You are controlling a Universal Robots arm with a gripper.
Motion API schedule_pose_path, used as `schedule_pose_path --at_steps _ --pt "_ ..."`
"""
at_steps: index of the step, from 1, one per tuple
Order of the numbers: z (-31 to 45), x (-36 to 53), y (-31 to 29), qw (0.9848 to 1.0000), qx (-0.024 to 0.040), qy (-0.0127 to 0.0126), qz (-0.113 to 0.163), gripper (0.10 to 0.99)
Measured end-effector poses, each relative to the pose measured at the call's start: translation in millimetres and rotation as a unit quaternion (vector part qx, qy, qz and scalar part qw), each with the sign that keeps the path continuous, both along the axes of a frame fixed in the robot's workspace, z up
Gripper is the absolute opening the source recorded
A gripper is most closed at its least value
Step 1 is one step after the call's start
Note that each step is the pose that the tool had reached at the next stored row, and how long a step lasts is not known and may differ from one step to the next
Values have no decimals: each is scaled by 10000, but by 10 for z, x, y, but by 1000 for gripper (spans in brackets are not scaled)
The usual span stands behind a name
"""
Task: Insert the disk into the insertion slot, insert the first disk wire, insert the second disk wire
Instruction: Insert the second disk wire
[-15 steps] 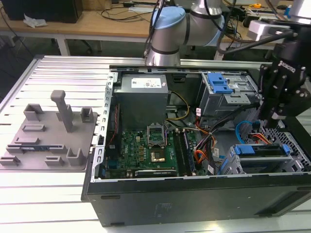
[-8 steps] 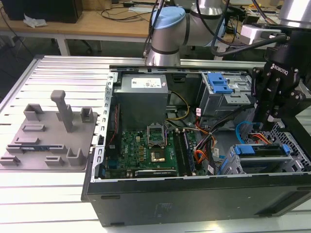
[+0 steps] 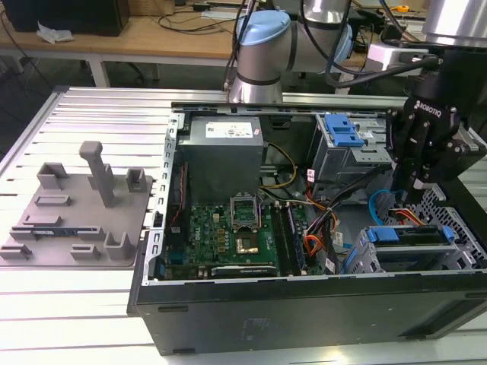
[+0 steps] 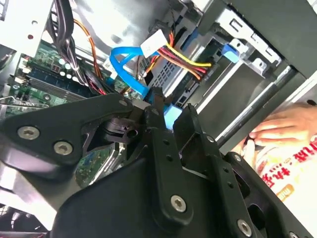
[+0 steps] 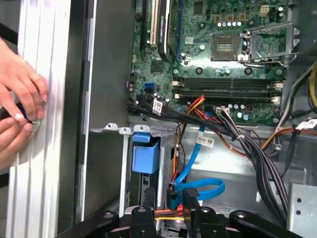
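1. Disk (image 3: 384, 235) first: it lies in the insertion slot (image 3: 378, 265), at the exterior view's right end of the open computer case (image 3: 304, 312). Its blue carrier shows along the top of the grey cage. To my eye that step is done.
2. The first disk wire (image 3: 412, 217) runs as an orange-red bundle toward the end of the disk, just beside the end effector. I cannot tell whether its plug is fully home.
3. The step in hand, I judge, is the second disk wire (image 4: 121, 57). In the second wrist view its light blue cable curves in a loop and comes back to a blue plug between the open fingers.
4. The end effector (image 4: 173, 117) is about half open, with its two black fingertips on either side of that plug.
5. Seating the plug would call, I think, for squaring it to the socket on the disk's end and pressing straight in without twist. The loop should be kept free of the orange-red bundle beside it. The socket itself is hidden from me.
6. The arm reaches over from behind the case. Its wrist is high and the end effector (image 3: 417, 196) points steeply down, just above the slot's end and near the larger cage (image 3: 342, 144) with the blue latch.
7. A person's hand (image 5: 22, 96) rests at the edge of the worktop (image 3: 76, 319), well apart from the end effector.
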State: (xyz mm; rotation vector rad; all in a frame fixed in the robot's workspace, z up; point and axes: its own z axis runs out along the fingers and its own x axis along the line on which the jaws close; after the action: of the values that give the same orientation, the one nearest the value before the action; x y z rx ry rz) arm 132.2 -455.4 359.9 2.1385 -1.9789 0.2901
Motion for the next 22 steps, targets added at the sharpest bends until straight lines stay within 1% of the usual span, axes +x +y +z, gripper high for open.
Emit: schedule_pose_path --at_steps 1,2,3,4,5,7,9,11,12,14,17,18,20,22 --pt "-2 -13 8 10000 -23 -24 0 361" --pt "-7 -28 29 9999 -56 -129 5 361" --pt "-10 -29 51 9996 -81 -254 28 361" --pt "-11 -85 63 9994 -110 -330 30 361" --pt "-14 -169 73 9993 -124 -348 30 361" --pt "-17 -177 79 9993 -143 -349 84 361" --pt "-18 -176 80 9990 -186 -350 229 361" --pt "-19 -175 87 9988 -216 -341 288 361" --pt "-21 -175 86 9988 -216 -339 287 361" --pt "-24 -165 87 9989 -225 -304 271 361" --pt "-24 -164 87 9989 -232 -300 271 361" --pt "-25 -159 87 9990 -231 -286 271 361" --pt "-27 -119 87 9991 -229 -232 267 361" --pt "-30 -105 88 9992 -228 -212 264 361"
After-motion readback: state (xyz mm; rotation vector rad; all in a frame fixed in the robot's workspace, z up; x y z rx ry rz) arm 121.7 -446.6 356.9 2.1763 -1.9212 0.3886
